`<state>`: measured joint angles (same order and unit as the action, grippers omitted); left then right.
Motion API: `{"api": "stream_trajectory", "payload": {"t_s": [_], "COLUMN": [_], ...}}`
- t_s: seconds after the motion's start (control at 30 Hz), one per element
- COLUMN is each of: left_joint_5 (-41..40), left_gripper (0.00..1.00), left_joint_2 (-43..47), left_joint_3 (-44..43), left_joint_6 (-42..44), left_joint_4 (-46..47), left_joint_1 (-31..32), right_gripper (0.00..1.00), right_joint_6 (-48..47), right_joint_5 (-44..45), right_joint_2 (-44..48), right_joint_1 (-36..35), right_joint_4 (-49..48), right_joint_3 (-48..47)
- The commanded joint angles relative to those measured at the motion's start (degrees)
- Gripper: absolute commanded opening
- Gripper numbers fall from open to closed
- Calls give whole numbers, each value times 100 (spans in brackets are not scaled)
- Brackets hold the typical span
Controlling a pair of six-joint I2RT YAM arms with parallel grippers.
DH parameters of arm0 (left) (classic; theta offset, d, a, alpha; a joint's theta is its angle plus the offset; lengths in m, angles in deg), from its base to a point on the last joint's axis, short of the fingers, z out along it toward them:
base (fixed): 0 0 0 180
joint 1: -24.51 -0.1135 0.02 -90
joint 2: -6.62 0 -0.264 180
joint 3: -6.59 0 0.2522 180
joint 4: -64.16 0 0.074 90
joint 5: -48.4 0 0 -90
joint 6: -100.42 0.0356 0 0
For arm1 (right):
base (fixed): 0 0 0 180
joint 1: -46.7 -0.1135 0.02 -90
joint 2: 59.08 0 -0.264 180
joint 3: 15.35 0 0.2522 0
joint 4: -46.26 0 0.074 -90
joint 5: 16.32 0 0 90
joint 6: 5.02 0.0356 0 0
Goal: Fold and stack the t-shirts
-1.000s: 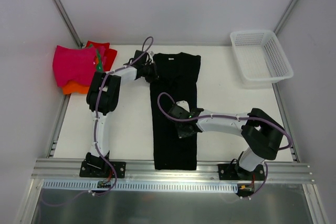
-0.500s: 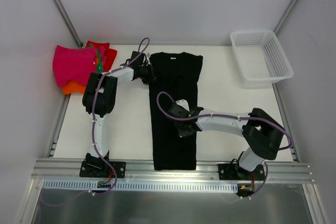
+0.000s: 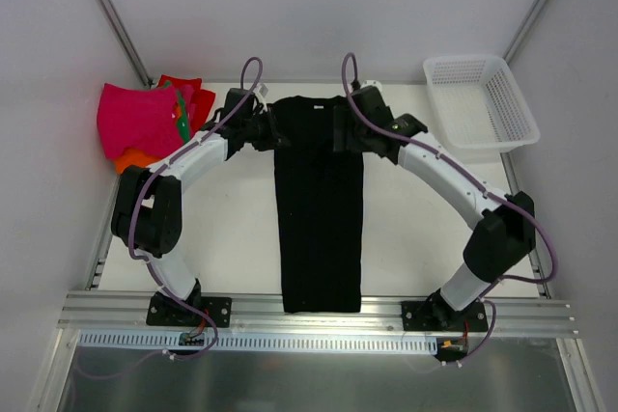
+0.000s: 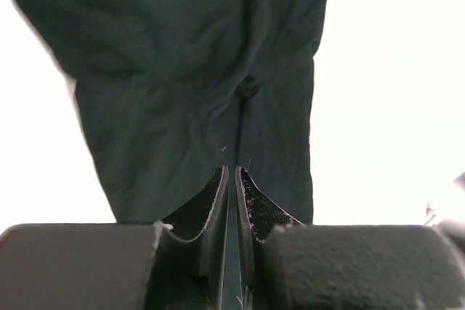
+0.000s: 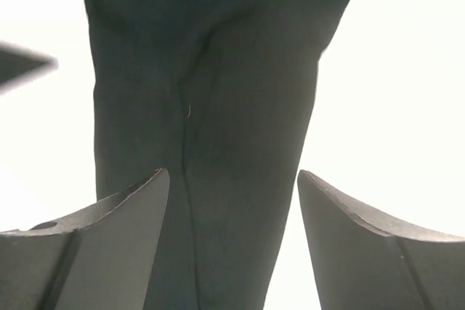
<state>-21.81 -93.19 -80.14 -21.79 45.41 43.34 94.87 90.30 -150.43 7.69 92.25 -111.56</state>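
The black t-shirt [image 3: 319, 219] lies flat as a long narrow strip running from the table's far side to its front edge. My left gripper [image 3: 277, 134] hovers over the strip's far left corner. In the left wrist view its jaws [image 4: 232, 170] stand almost together, and a crease in the cloth [image 4: 189, 70] runs into their tips. My right gripper [image 3: 338, 132] hovers over the far right part of the strip. Its fingers [image 5: 232, 173] are wide apart above the cloth [image 5: 218, 70] and hold nothing. Folded magenta [image 3: 135, 118], orange [image 3: 128, 161], red [image 3: 183, 86] and green [image 3: 182, 124] t-shirts are piled at the far left.
A white mesh basket [image 3: 480, 103] stands at the far right corner. Bare white table [image 3: 435, 229] shows on both sides of the strip. A metal rail [image 3: 309, 311] runs along the front edge by the arm bases.
My right gripper has left the middle of the black t-shirt, swung to its far right end and opened. The left arm bent its elbow up and outward and its gripper rose above the far left corner.
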Motion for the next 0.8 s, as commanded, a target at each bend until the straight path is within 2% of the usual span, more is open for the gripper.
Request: {"api": "stream_trajectory", "payload": {"t_s": [0.0,0.17,0.33,0.47,0.6,0.77], "left_joint_5": [-230,-292,-301,-283,-292,-327], "left_gripper": [9,10,10,10,9,9], "left_joint_2": [189,322,181,93,32,-21], "left_joint_3": [353,634,635,591,626,670], "left_joint_6": [-5,-5,4,-22,-23,-40], "left_joint_4": [-89,-98,-98,-89,-98,-89], "left_joint_1": [77,77,86,103,121,138], "right_gripper": [76,76,76,74,72,68], "right_joint_6": [-479,-331,-198,39,468,1040], "right_joint_5": [-526,-2143,-3408,-4201,-4930,-5774], "right_joint_2": [-654,-2058,-3282,-4179,-4759,-4997], "right_joint_1": [638,1639,2186,2563,2766,2890], "right_joint_4": [91,143,213,214,-285,-1015], "right_joint_3": [-865,-2167,-3861,-4759,-4886,-4578]}}
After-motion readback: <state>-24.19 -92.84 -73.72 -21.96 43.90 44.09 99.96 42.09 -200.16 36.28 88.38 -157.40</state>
